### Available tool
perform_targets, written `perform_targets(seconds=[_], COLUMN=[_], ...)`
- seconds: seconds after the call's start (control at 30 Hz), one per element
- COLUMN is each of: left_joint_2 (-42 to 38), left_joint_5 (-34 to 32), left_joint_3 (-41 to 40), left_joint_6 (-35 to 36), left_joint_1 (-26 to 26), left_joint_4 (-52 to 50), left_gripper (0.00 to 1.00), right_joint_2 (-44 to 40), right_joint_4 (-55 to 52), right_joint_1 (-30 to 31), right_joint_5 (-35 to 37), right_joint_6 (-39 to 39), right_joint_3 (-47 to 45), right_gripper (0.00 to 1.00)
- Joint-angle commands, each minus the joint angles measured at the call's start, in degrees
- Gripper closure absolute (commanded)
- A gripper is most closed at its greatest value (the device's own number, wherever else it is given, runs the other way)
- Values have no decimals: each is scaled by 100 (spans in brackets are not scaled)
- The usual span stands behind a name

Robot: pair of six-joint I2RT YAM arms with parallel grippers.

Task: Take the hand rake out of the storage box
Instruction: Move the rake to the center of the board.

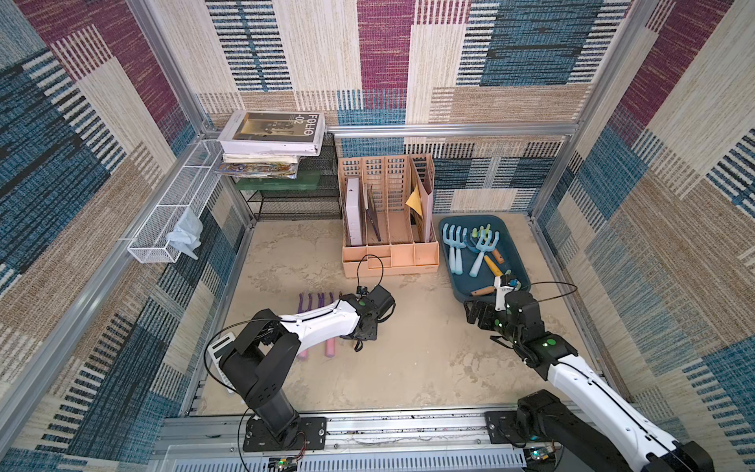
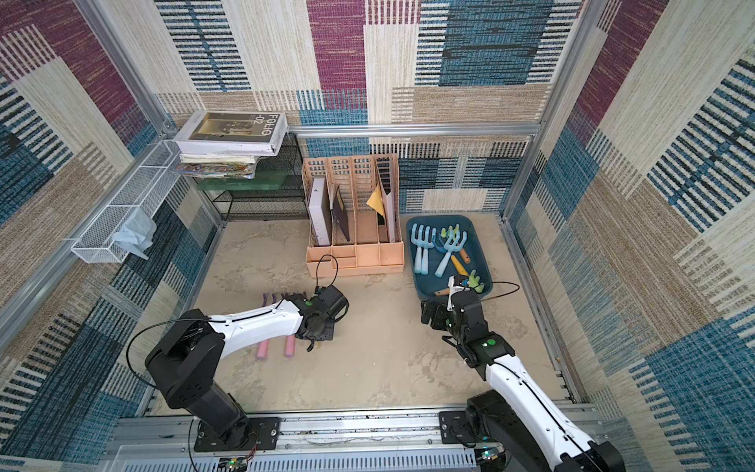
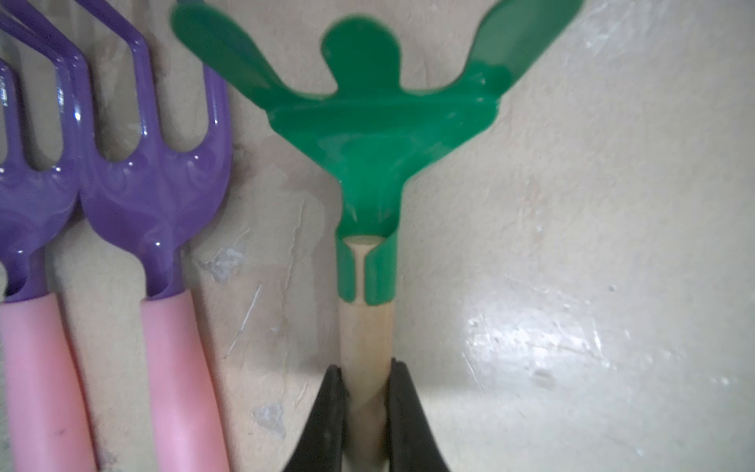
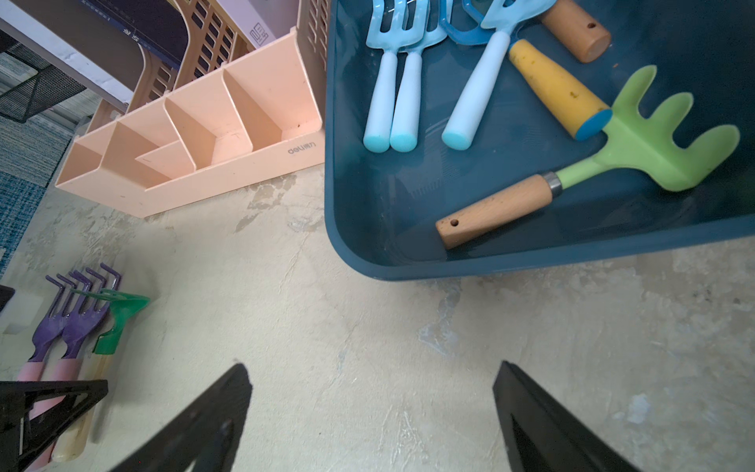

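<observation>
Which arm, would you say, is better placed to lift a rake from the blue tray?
Right. The right jaws stand open just outside the storage box, facing the light green rake. The left jaws are shut on a dark green rake, away from the box.

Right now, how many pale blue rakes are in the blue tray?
3 rakes in the tray: two side by side nearest the peach organiser, a third angled beside the yellow handle. None looks hidden.

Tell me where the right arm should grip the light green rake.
Likely the rake by its wooden handle, mid-length, from above, jaws across it. That lies flat in the tray, free on both sides; the wide head sits against a yellow handle.
</observation>
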Motion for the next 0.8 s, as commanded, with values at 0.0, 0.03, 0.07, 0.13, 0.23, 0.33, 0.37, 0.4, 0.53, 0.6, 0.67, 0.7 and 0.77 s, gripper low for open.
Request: perform_targets(seconds=[0.0,0.03,0.07,0.13,0.23,0.33,0.37,0.4,0.53,0.6,0.67,0.7,0.77], left_joint_2=[107,120,125,144,207,250,226,200,87,105,164,195,267], left_joint_5=[80,71,71,51,103,140,130,132,106,66,18,18,25], left_joint_3=[91,84,60,40,74,134,153,183,368,441,470,477,475], left_joint_6=[133,104,83,43,68,73,73,85,120,115,113,111,110], left_joint_1=[84,96,98,129,190,245,247,247,248,247,247,255,265], left_joint_4=[14,21,42,49,61,6,-16,-46,-152,-202,-226,-239,-214], left_gripper=[88,87,86,84,74,65,60,57,46,46,47,49,54], right_joint_2=[4,11,30,66,97,67,48,42,48,86,97,83,72], right_joint_4=[152,161,153,143,161,148,144,151,169,161,161,161,170], right_joint_1=[4,8,0,-1,-4,-6,-3,-6,0,4,-4,0,-5], right_joint_5=[-61,-52,-14,18,-21,-7,2,1,1,7,-7,0,-12], right_joint_6=[-49,-49,-49,-49,-49,-49,-49,-45,-49,-49,-49,-48,-54], right_joint_3=[-23,-25,-33,-27,-16,-16,-24,-30,-34,-25,-26,-31,-40], right_gripper=[5,4,4,4,4,4,4,4,4,4,4,4,4])
